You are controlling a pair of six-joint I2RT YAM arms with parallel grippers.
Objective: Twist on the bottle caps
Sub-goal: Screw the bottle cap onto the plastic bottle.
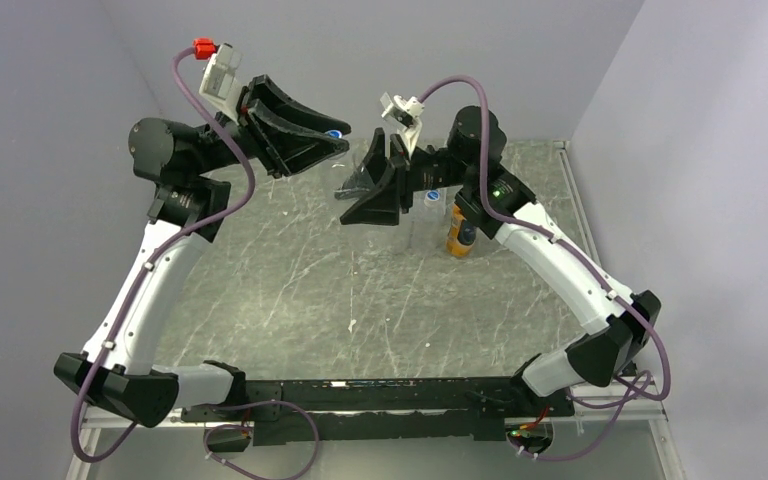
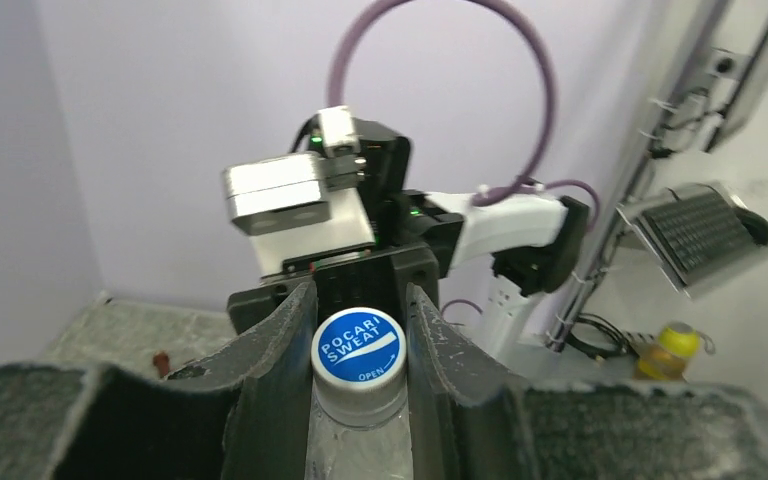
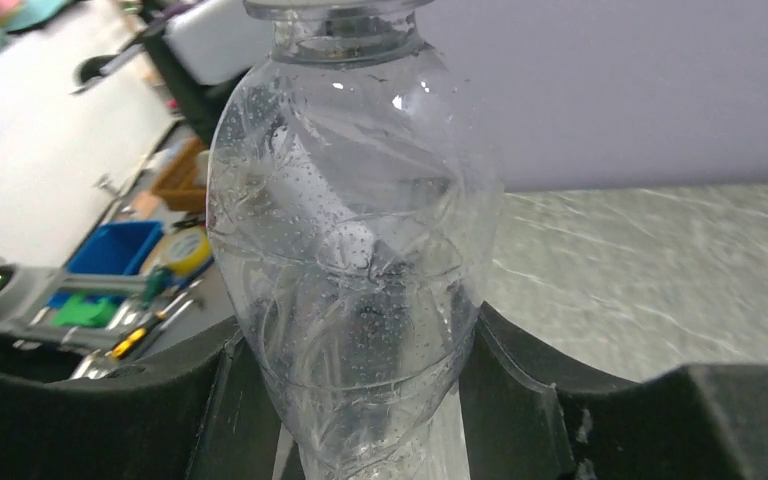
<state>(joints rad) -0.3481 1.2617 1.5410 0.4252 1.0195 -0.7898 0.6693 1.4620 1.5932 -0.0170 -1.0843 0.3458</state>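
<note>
A blue bottle cap [image 2: 360, 347] printed "POCARI SWEAT" sits on the neck of a clear bottle [image 3: 355, 250]. My left gripper [image 2: 358, 305] is shut on the cap, one finger pressed to each side of it. Just below, my right gripper [image 3: 357, 330] is shut on the clear bottle's lower body and holds it upright above the table. In the top view the two grippers meet at the back middle, the left gripper [image 1: 332, 140] over the right gripper [image 1: 356, 195], with the cap [image 1: 335, 133] showing as a blue dot.
An orange bottle [image 1: 459, 232] with a dark label stands on the marble table [image 1: 340, 300] under my right arm. Beside it stands another clear bottle [image 1: 426, 220] wearing a blue cap [image 1: 434, 197]. Walls close in at the back and on both sides.
</note>
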